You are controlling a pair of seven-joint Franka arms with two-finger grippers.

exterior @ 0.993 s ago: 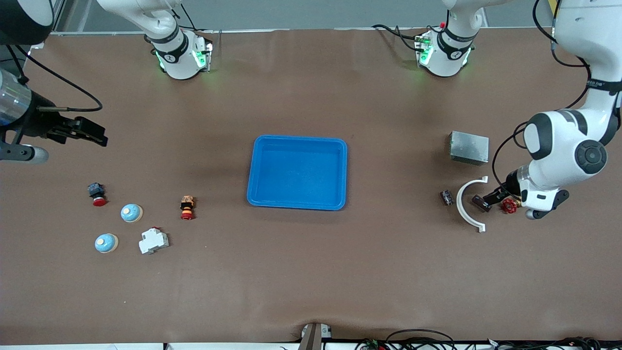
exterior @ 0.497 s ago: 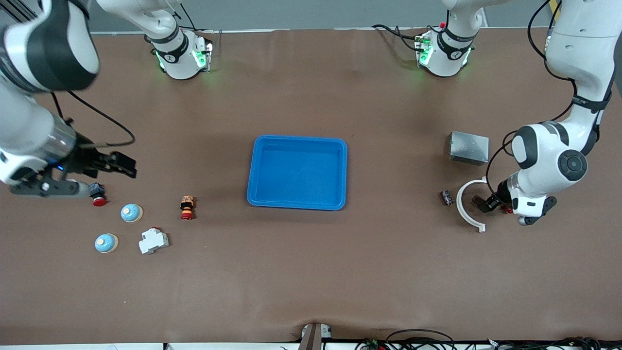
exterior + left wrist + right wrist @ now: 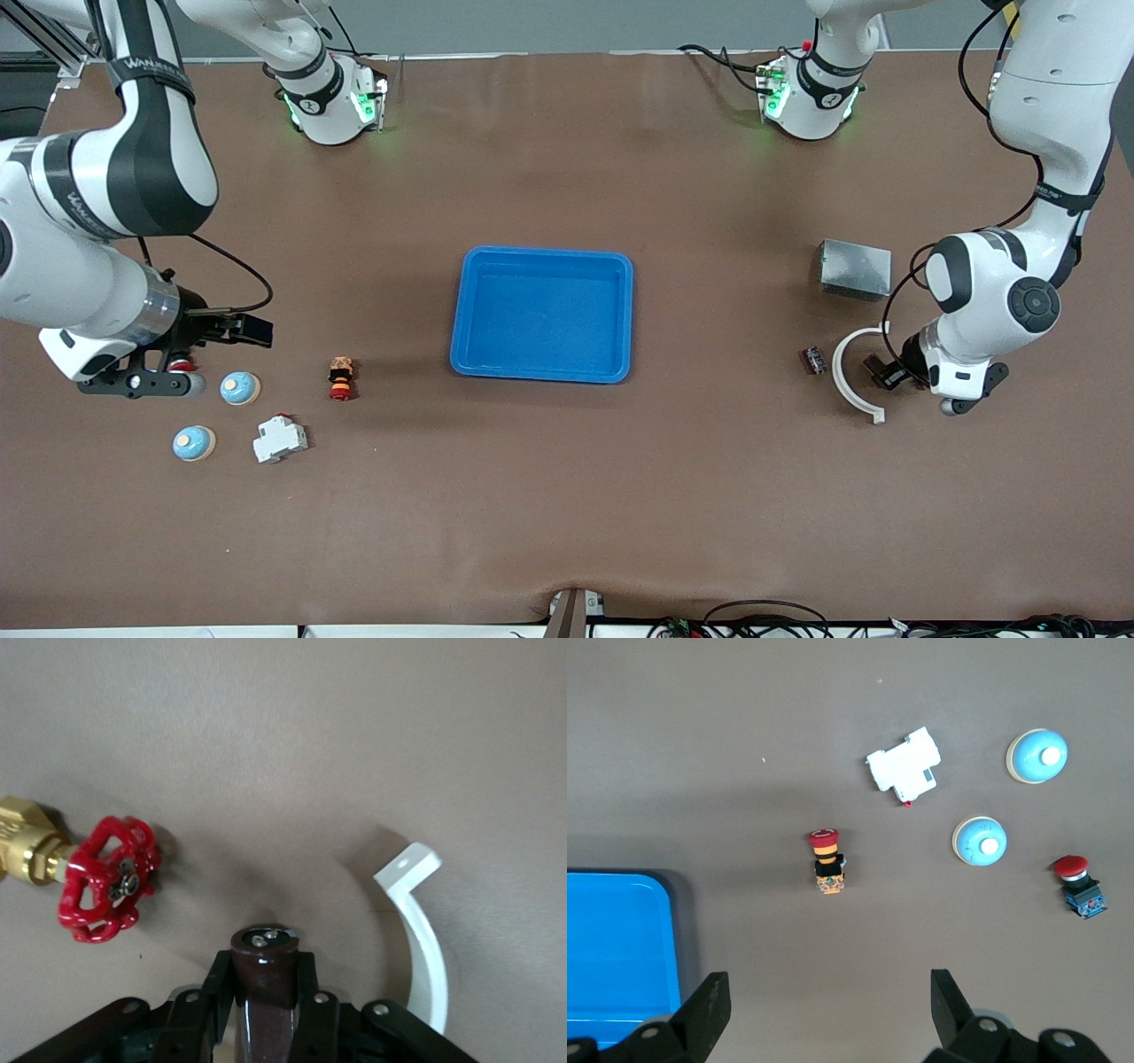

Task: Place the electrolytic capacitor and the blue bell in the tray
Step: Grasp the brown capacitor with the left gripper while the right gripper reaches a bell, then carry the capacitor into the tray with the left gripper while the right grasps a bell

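Logging item one: dark-brown cylindrical electrolytic capacitor (image 3: 264, 961), pinched between the closed fingers of the left gripper (image 3: 266, 1001), low over the table toward the left arm's end, inside the curve of the white plastic arc bracket (image 3: 858, 377). (A)

Noted. Neighbours? (B)

Red handwheel valve with brass body (image 3: 104, 879) just beside; grey metal box (image 3: 855, 268) farther from the front camera; small dark part (image 3: 813, 359) between bracket and tray, type unclear. (A)

Destination? (B)

Shallow bright-blue rectangular plastic tray (image 3: 542, 254), mid-table, holding nothing, well apart from both grippers. (A)

Item two? (B)

Two pale-blue domed bells, one (image 3: 240, 387) near the right gripper (image 3: 257, 330), one (image 3: 194, 442) nearer the front camera. Fingers spread wide, gripping nothing, hovering beside the first bell. (A)

Hazards? (B)

Probably three: catching the bracket on lift-off and dragging it; smooth cylinder pivoting or slipping in the narrow pinch during transit; open fingers nudging the red pushbutton (image 3: 1079, 883) or skidding off the bell's rounded dome. (A)
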